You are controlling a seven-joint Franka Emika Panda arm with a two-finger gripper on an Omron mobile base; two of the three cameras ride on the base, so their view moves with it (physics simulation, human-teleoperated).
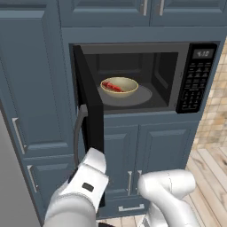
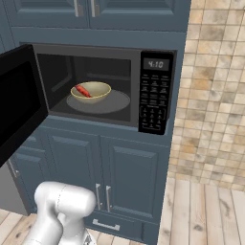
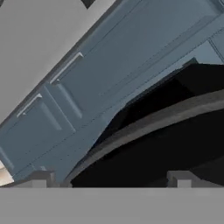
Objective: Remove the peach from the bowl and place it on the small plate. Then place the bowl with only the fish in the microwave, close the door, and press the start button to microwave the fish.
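Microwave [image 2: 158,91] display reads 4:10. Bowl [image 1: 119,86] with fish [image 1: 112,86] sits inside microwave. Door [image 1: 91,115] swung open. Gripper [image 3: 111,177] spread, empty, at door handle [image 3: 144,124].

Your path into the microwave [image 1: 133,48] stands open; its swung-out door [image 1: 91,115] blocks the left side.
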